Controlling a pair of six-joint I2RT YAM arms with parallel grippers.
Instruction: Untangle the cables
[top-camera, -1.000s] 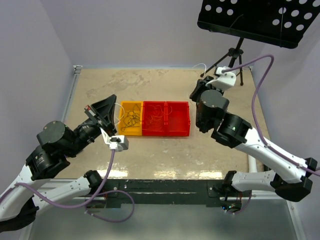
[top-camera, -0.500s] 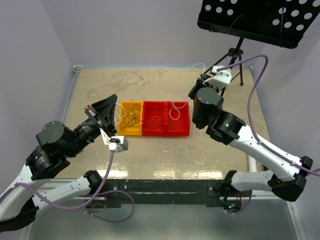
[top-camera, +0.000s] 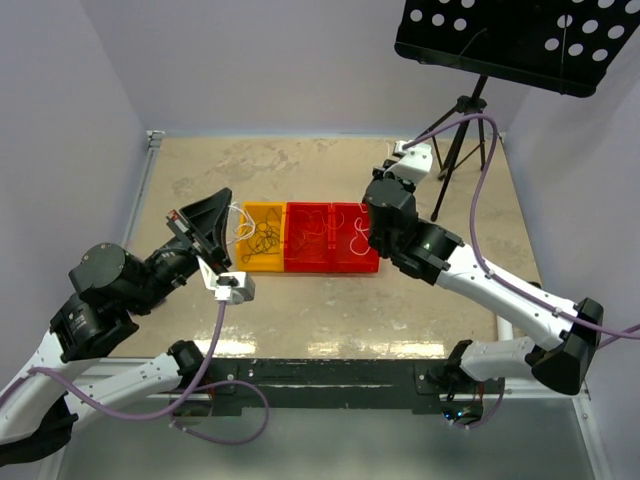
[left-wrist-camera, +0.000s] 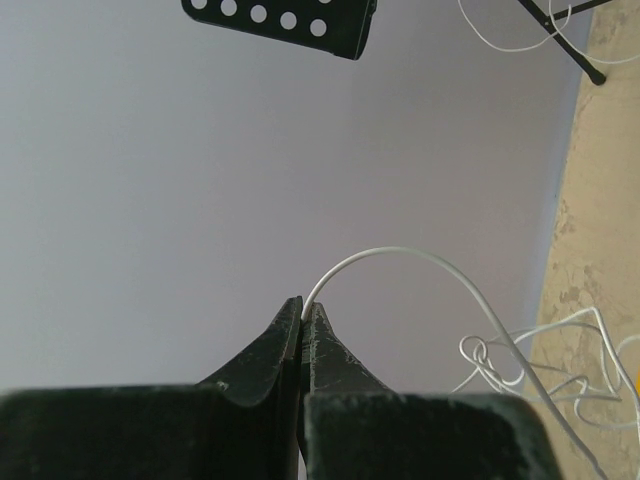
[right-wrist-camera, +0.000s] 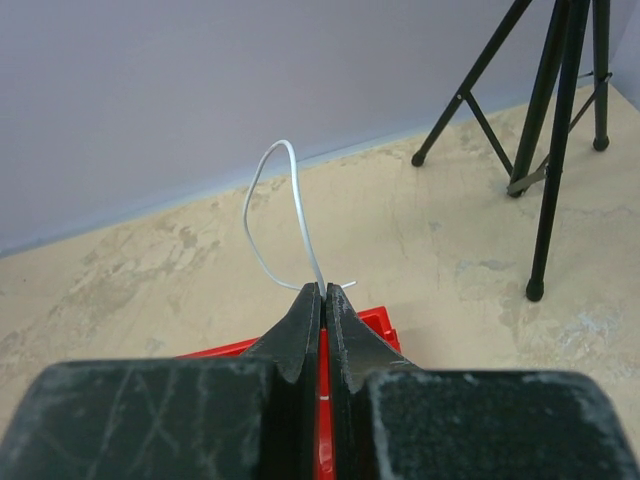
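White cables (left-wrist-camera: 392, 250) sit pinched in left jaws and right jaws.

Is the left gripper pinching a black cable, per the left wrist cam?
No: the left gripper is shut on a white cable that arcs out from its tips.

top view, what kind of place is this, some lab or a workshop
Most likely a robotics lab test cell: a left arm and right arm bolted at the near edge of a table, plain lavender walls boxing it in, and a tripod carrying a perforated black panel.
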